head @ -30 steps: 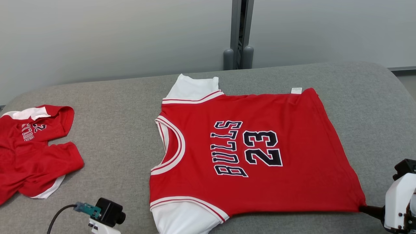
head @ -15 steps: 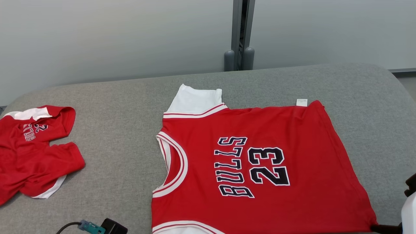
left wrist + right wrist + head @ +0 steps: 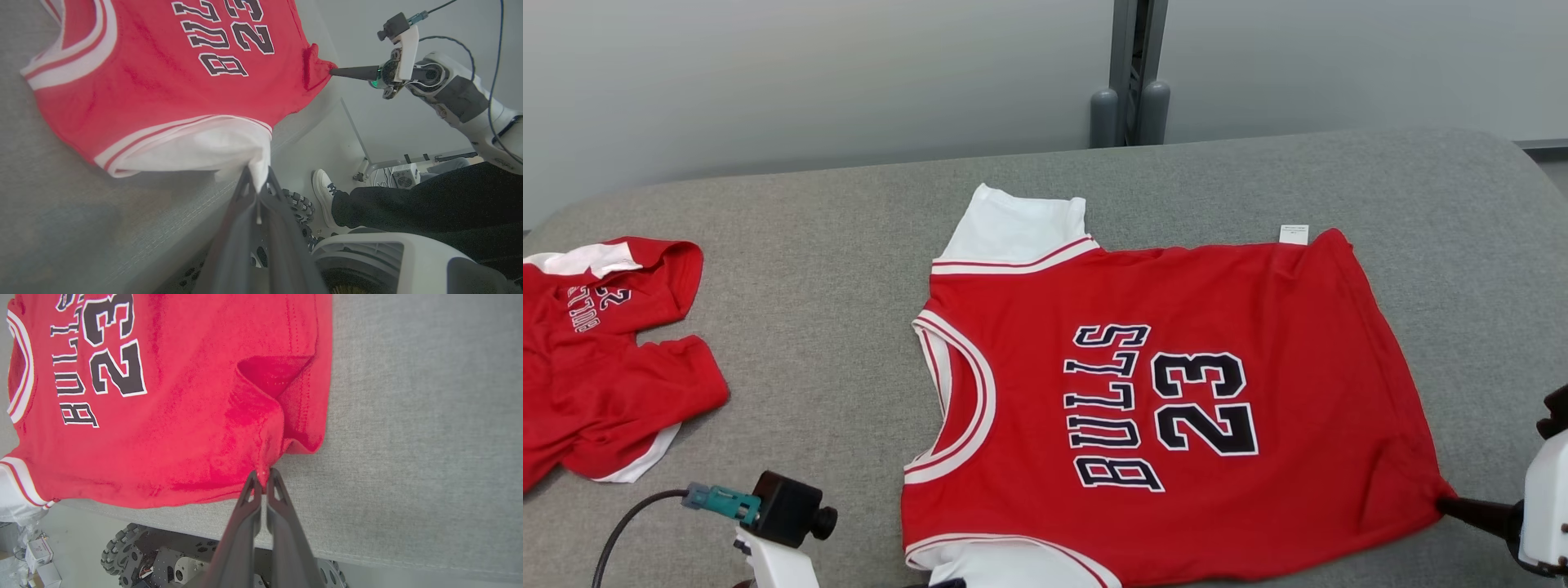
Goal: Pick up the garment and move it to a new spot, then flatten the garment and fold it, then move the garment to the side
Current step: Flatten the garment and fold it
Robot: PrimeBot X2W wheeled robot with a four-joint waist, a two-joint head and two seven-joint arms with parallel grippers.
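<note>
Head view shows the red jersey (image 3: 1160,392), a knit top with white sleeves and black "BULLS 23" lettering, spread flat and front up on the grey fabric-covered table (image 3: 833,269). Its neckline points toward the robot's left and its hem toward the robot's right. In the left wrist view, the left gripper (image 3: 258,181) has its two dark fingers pressed together on the edge of the near white sleeve (image 3: 196,151), at the table's near edge. In the right wrist view, the right gripper (image 3: 264,476) pinches the near hem corner of the jersey, where the cloth bunches into a raised fold. Both grip points lie along the garment's near side. A second, crumpled red garment (image 3: 596,367) lies well apart at the table's left end.
</note>
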